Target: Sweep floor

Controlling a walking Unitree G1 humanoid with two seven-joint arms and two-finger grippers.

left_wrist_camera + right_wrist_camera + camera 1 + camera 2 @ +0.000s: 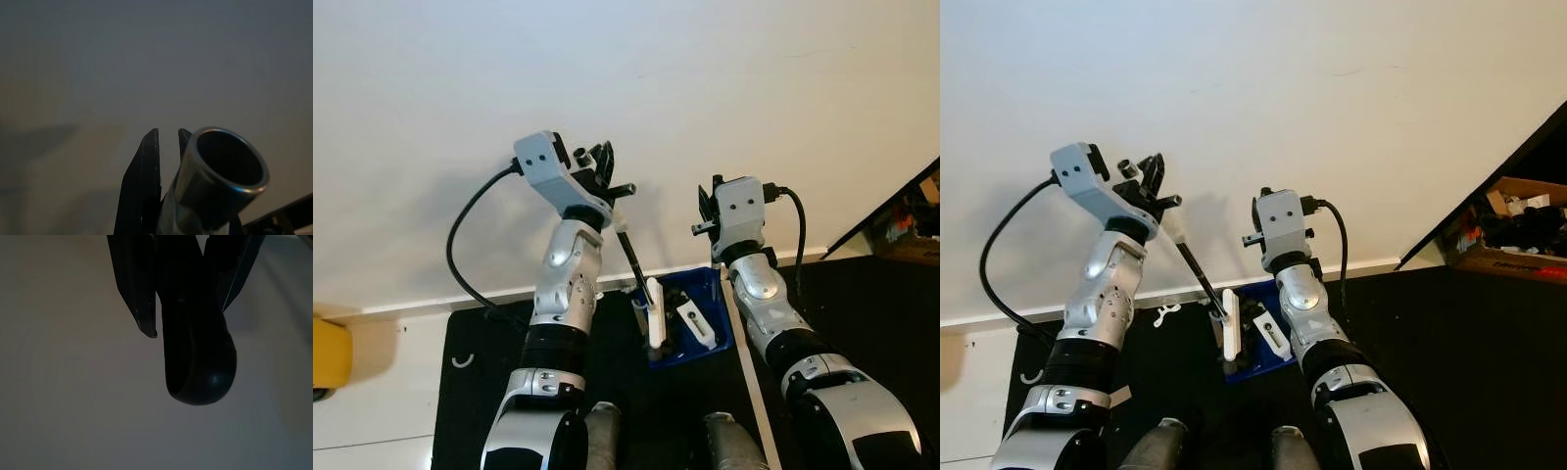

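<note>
While both arms are raised near the wall [705, 88], left pincer [603, 163] clamps broom pole [632, 257]; right pincer [188, 298] clamps black handle [198, 357]; blue dustpan [715, 323] at baseboard.

No text, label, brand, number or sign can be read anywhere.
</note>
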